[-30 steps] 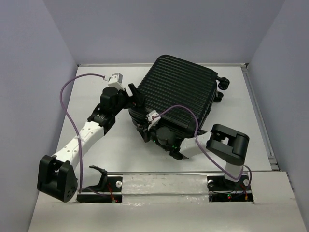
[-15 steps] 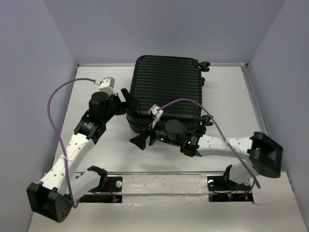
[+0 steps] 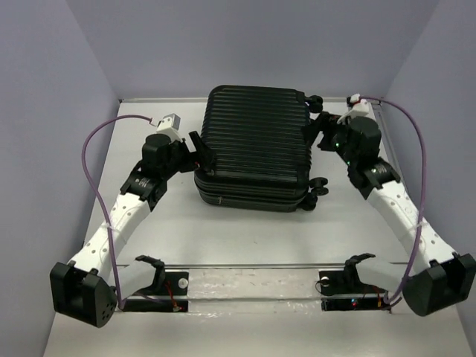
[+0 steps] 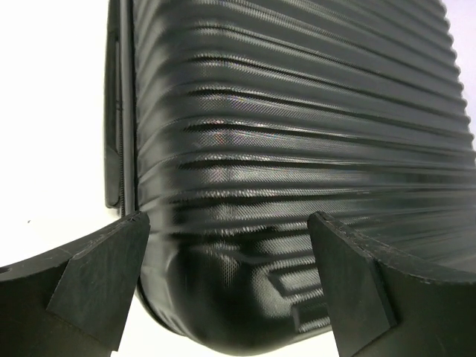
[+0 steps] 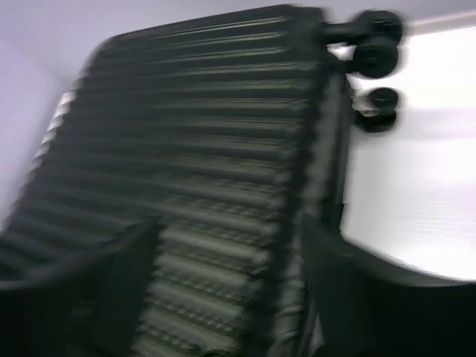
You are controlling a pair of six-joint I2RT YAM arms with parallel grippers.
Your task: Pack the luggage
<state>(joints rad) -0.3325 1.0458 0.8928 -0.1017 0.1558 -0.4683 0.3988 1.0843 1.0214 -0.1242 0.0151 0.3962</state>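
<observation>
- Luggage (image 3: 253, 145): black hard-shell case with a horizontally ribbed shell, closed, lying flat on the white tabletop (image 3: 223, 230) towards its far middle, roughly square to the edges. Small black wheels (image 3: 318, 187) stick out along its right side, at the near and far corners.
- Left tool (image 3: 198, 149): set against the left edge of the luggage, arm reaching in from the near left. In the left wrist view its two dark fingers (image 4: 104, 279) stand spread as wide as they go, with a rounded corner of the ribbed shell (image 4: 297, 193) between and beyond them; they clasp nothing.
- Right tool (image 3: 321, 134): beside the far right corner of the luggage, near the far wheels, arm reaching up along the right side of the tabletop. The right wrist view is blurred; its fingers (image 5: 111, 282) appear parted, with the ribbed shell (image 5: 193, 149) and the wheels (image 5: 372, 44) ahead of them. Nothing is seen held; whether a finger touches the case cannot be told.
- Purple cables (image 3: 93, 149): one loops above each arm.
- Surroundings: pale walls (image 3: 260, 44) on three sides of the tabletop.
</observation>
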